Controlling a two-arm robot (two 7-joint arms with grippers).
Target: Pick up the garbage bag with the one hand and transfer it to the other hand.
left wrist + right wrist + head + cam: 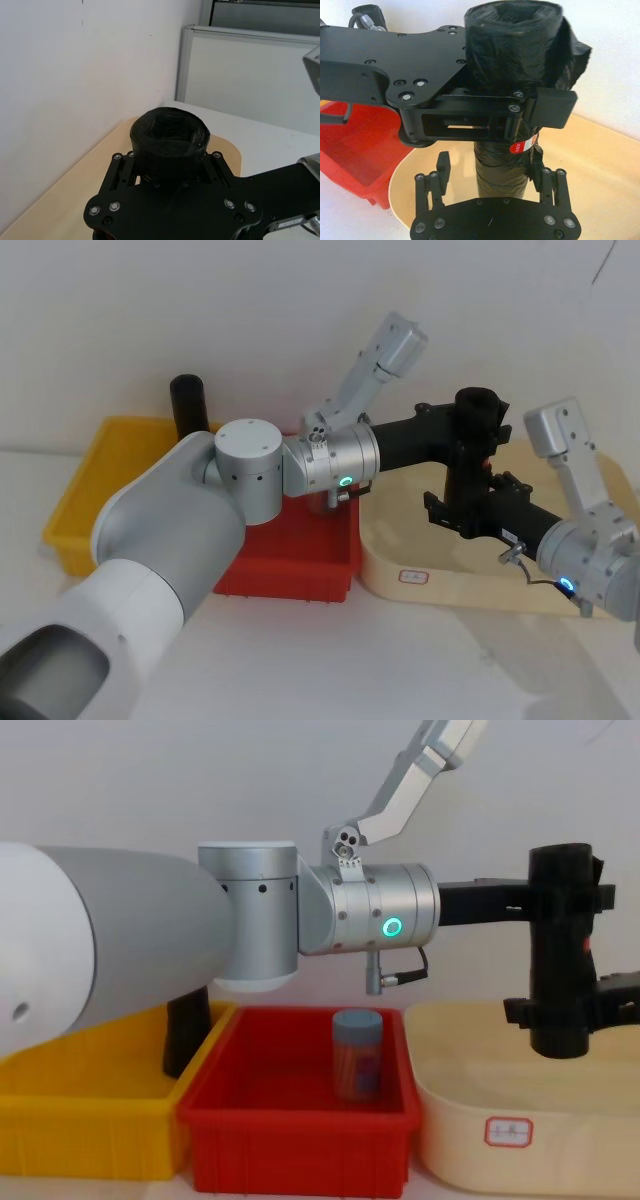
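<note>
Above cream tray (520, 1120): left gripper (470, 425) clamps garbage bag (560, 950) upright; right gripper (490, 172) spread around bag base

Head looks down, chest level; both share the red bin (300, 550).

Yellow bin (85, 490) at nine o'clock, holding upright black roll (187, 405). Red bin (300, 1135) at centre, with small blue jar (357, 1054) inside. Cream tray (520, 1140) at three o'clock.
</note>
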